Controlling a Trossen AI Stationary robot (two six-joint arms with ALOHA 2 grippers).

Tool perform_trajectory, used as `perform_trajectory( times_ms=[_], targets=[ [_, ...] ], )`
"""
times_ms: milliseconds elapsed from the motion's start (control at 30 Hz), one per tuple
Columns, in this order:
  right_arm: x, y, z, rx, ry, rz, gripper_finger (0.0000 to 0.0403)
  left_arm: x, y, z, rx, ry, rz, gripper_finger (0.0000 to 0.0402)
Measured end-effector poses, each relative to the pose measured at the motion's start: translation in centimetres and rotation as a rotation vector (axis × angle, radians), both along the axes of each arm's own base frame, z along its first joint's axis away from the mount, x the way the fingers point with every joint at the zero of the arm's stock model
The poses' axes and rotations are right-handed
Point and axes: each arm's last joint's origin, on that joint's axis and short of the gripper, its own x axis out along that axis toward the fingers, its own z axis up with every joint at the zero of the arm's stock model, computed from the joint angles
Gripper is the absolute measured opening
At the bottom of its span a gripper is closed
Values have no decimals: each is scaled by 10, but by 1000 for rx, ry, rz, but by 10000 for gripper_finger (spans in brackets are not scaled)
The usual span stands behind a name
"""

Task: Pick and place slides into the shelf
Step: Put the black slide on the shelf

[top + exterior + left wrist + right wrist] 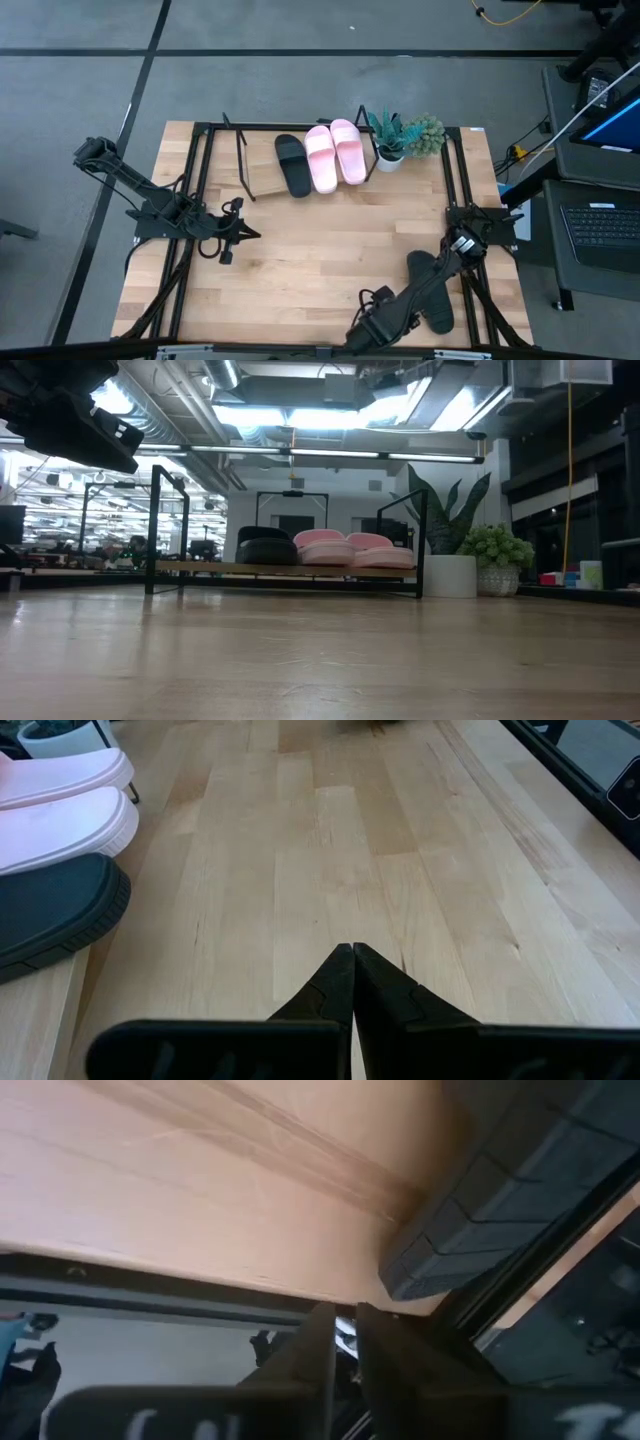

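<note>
The shelf [262,183] stands at the table's far edge. On its tilted board a black slide [293,165] and two pink slides [322,158] [349,150] lie side by side on their soles. A second black slide [436,300] lies flat on the table near the right front corner, partly under my right arm. My right gripper [362,328] hangs over the table's near edge, left of that slide [470,1230]. Its fingers [345,1342] stand a narrow gap apart with nothing between them. At the table's left, my left gripper [352,958] is shut and holds nothing.
Two potted plants [388,138] [426,135] stand at the shelf's right end. Black frame rails [462,180] run along the table's left and right sides. A desk with a laptop [603,225] stands beyond the right edge. Bare wood [320,250] spans the table's middle.
</note>
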Motion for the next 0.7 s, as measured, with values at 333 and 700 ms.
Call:
perform_trajectory(
  times_ms=[333,700],
  targets=[
    [-16,17,0,-65,16,-57,174,0,0,0,1,0,-1,0],
    [-39,22,-22,-202,89,-108,228,0,0,0,0,0,-1,0]
  ],
)
